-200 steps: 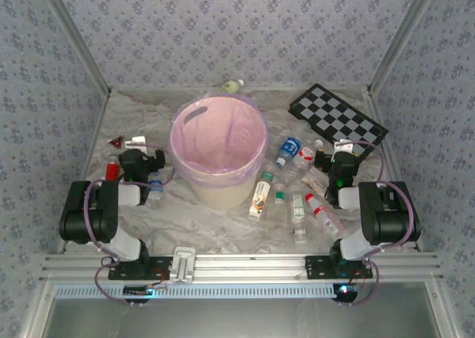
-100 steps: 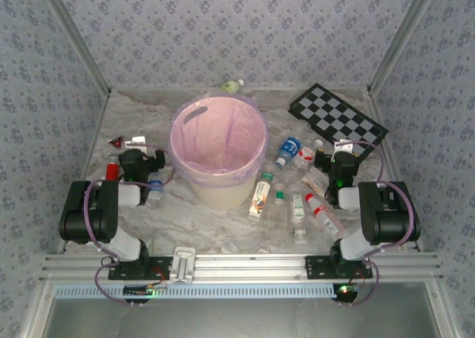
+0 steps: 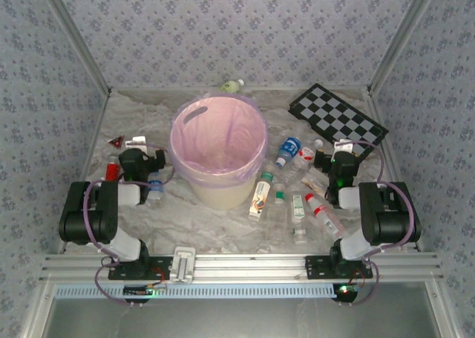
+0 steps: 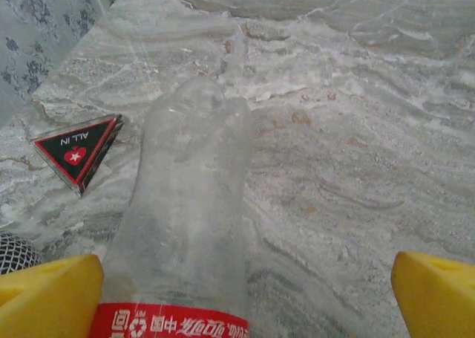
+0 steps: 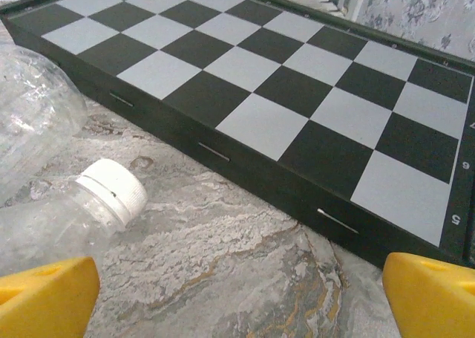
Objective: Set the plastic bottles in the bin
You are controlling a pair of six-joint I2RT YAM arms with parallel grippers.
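Top external view: nothing shifts from a second ago.
Left claw (image 4: pixel 243 297) gapes around a bottle (image 4: pixel 185 204); right claw (image 5: pixel 241 297) gapes too; no grasp yet.

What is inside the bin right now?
A pink bag lines the bin; nothing lies on the lining that faces the top camera. The near part of the bottom is hidden behind the front rim, so that spot cannot be checked.

The cream bin (image 3: pixel 223 194) held a pink liner (image 3: pixel 220 130), the far-right board (image 3: pixel 338 119) was black-and-white chequered, and the table (image 3: pixel 215 231) was marbled grey-white.
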